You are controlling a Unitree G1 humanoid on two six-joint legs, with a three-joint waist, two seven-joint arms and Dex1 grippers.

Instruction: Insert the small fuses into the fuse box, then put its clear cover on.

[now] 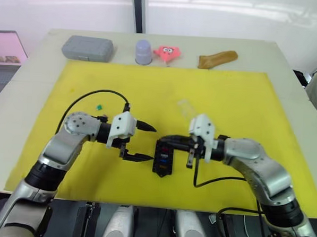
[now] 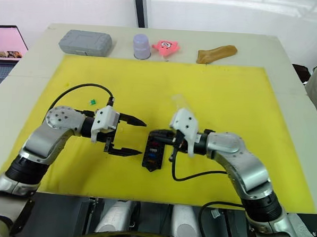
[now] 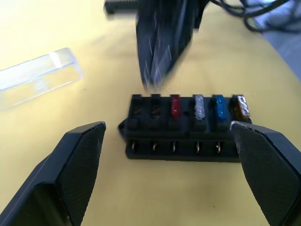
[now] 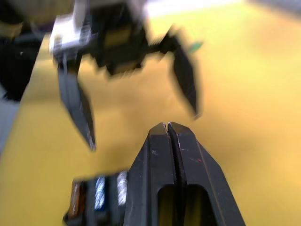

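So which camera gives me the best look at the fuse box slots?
The left wrist view: the fuse box sits close, showing four fuses seated and two slots empty. Both eye views show it small, between the grippers. The right wrist view catches just one end.

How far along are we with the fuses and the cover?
Four fuses, red, grey, blue and orange, sit in the black rectangular fuse box; two slots look empty. A small green fuse lies loose on the yellow mat. The right gripper, fingers shut, is over the box; whether it holds a fuse cannot be told. The left gripper is open beside it. The clear plastic cover lies off the box.
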